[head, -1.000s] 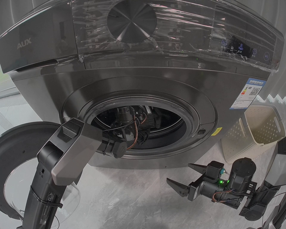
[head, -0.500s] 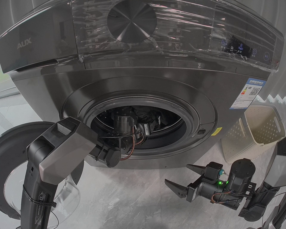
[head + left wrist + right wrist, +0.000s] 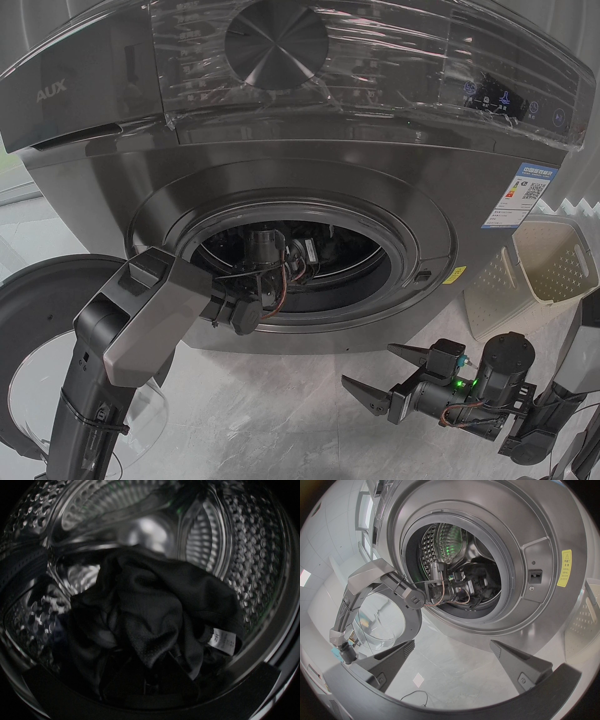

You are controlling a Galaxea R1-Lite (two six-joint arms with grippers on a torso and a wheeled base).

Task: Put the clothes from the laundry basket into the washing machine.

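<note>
Steel drum [image 3: 250, 558] holds dark clothes [image 3: 150, 611] just before the left end effector [image 3: 479, 584].

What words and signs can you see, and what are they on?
Brand name: pale letters on the washing machine drawer front.
Energy label: machine front, print too small.
Yellow sticker: beside the door latch, too small.
White tag: on the dark clothes in the drum, mostly blurred.
Panel icons: symbols, captions too small.
</note>
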